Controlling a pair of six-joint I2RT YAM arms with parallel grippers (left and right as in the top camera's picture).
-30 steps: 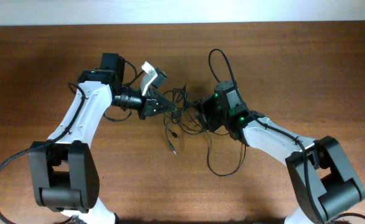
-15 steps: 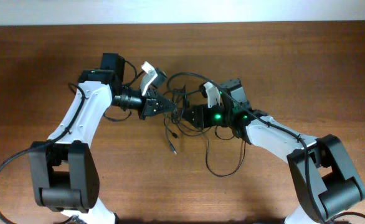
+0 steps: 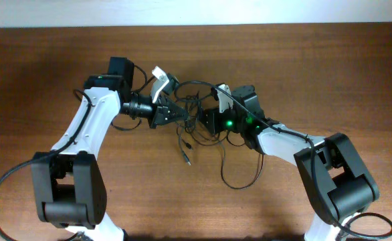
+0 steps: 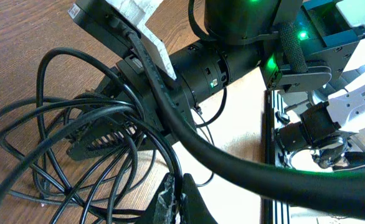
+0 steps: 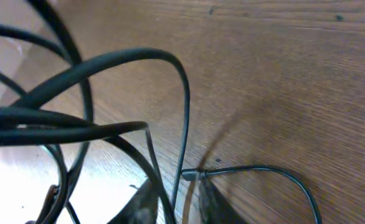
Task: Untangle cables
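The cables (image 3: 192,131) are thin black cords bunched in a knot at mid-table, between my two grippers. One strand ends in a small plug (image 3: 185,159), and a loose loop (image 3: 239,181) trails to the front. My left gripper (image 3: 176,114) is at the knot's left side. In the left wrist view it (image 4: 181,198) is shut on one strand, with looped cords (image 4: 76,143) beyond it. My right gripper (image 3: 205,120) is at the knot's right side. In the right wrist view its fingers (image 5: 181,202) stand apart around thin strands (image 5: 185,99), next to a plug (image 5: 192,175).
The brown wooden table (image 3: 330,67) runs to a pale wall edge at the back. The right arm's thick black wrist body (image 4: 232,56) fills the left wrist view just behind the knot. Both arms' own cables hang near the wrists.
My right wrist has turned and shifted left into the knot. The cable loop that stood up behind it now arches over towards the left gripper. The left arm has held still.
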